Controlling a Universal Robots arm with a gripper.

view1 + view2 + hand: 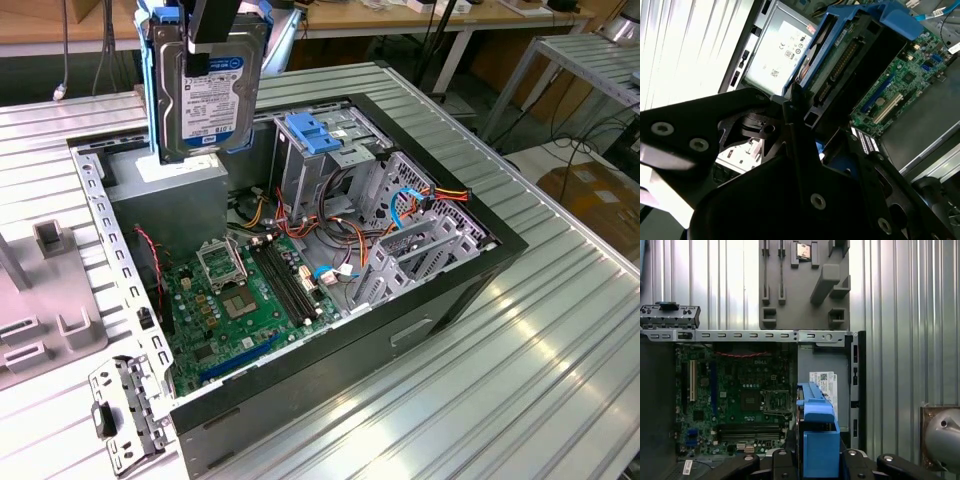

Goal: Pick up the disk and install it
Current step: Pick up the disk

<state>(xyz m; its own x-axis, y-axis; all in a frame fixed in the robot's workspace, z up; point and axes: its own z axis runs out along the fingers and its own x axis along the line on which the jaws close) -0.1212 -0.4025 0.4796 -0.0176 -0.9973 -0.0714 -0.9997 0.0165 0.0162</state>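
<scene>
Above case (pixel 440 290) — claw (pixel 205 55) grips disk (pixel 205 105); upright | blue carrier (pixel 819 442); white label (pixel 215 128)

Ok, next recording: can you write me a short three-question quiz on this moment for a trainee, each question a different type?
1. True or false: the disk lies flat on the motherboard.
2. Pick one: what does the tool hold? A the disk; B a screwdriver; C nothing.
3. Fill in: in the exterior view the disk stands upright above the grey ____ inside the open case.

Key: 1 false, it is lifted clear of the board. 2 A. 3 power supply.
</scene>
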